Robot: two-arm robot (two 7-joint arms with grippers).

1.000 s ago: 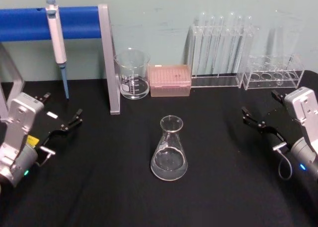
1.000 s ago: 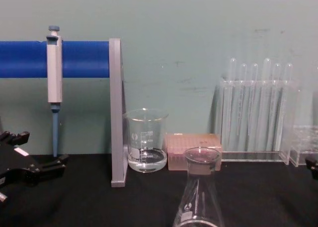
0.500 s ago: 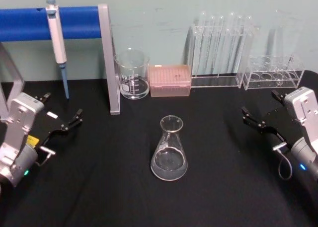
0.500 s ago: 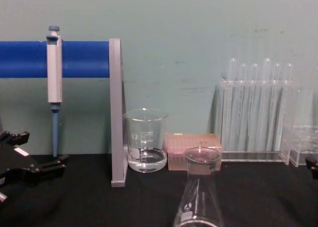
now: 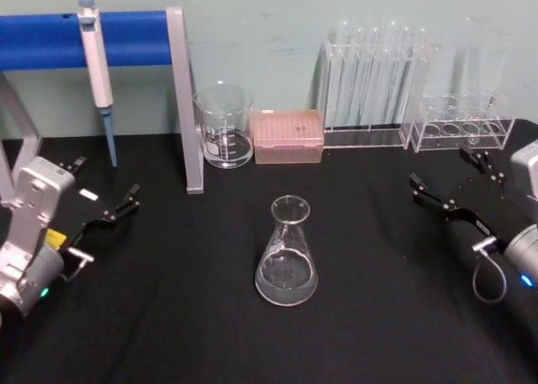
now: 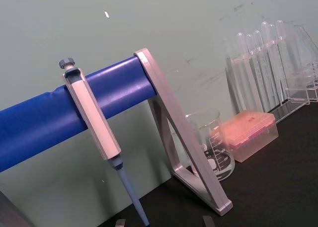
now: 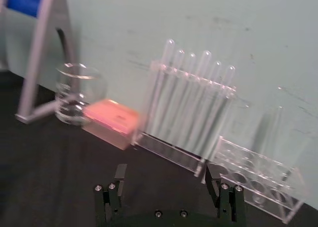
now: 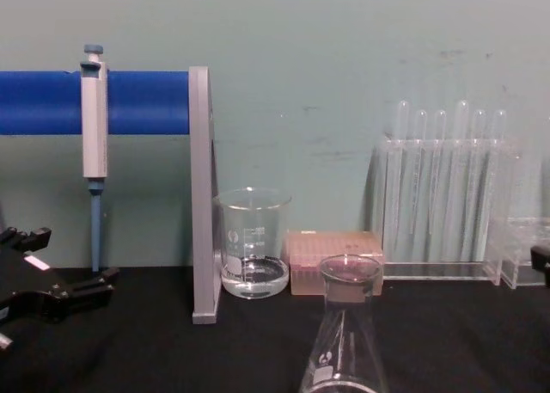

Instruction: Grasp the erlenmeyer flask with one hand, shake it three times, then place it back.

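The erlenmeyer flask [image 5: 287,254] is clear glass with a little liquid and stands upright at the middle of the black table; its neck and rim also show in the chest view [image 8: 345,333]. My left gripper [image 5: 105,178] rests open at the left, well apart from the flask, and appears at the chest view's left edge [image 8: 73,257]. My right gripper [image 5: 439,167] is open at the right, also well clear of the flask. In the right wrist view its fingers [image 7: 115,187] spread wide with nothing between them.
At the back stand a glass beaker [image 5: 224,128], a pink tip box [image 5: 288,136], a rack of test tubes [image 5: 374,81] and a low clear rack [image 5: 465,123]. A pipette [image 5: 97,65] hangs on the blue bar [image 5: 42,38] beside a grey post [image 5: 187,107].
The right arm's wrist has shifted a little to the right and its gripper has turned slightly. The flask and the left arm have not moved.
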